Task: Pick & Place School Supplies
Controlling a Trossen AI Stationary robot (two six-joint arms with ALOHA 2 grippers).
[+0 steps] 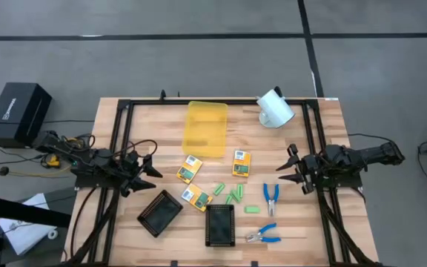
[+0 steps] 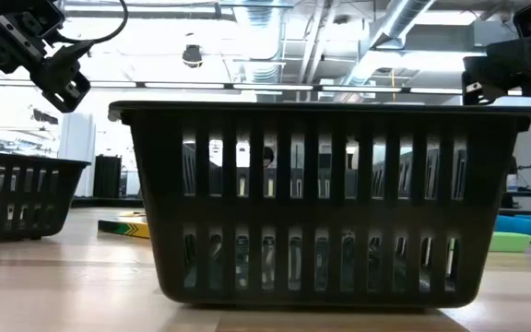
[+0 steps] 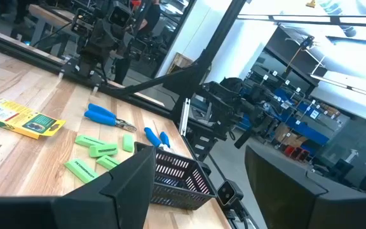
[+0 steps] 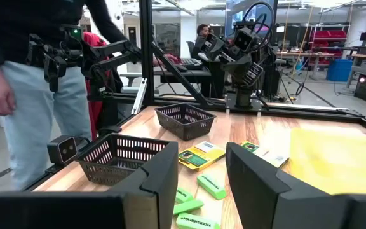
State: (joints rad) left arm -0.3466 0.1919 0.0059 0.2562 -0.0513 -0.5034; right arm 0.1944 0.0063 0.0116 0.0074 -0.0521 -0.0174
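Note:
The school supplies lie loose on the wooden table between my two arms. Three yellow printed boxes point(image 1: 190, 169) point(image 1: 241, 163) point(image 1: 196, 197) lie flat. Several light-green sticks point(image 1: 232, 194) point(image 3: 100, 150) lie beside them. Two blue-handled tools point(image 1: 271, 196) point(image 1: 264, 235) lie toward the right. My left gripper point(image 1: 148, 169) point(image 3: 199, 156) hovers open over the table's left side and holds nothing. My right gripper point(image 1: 291, 169) point(image 4: 202, 152) hovers open at the right, level and pointing toward the table's middle.
A translucent yellow bin point(image 1: 206, 127) lies at the far middle, with a white object point(image 1: 275, 109) to its right. Two black slotted baskets point(image 1: 159, 212) point(image 1: 219, 225) stand near the front edge. A person point(image 4: 18, 76) stands beyond the table's near side.

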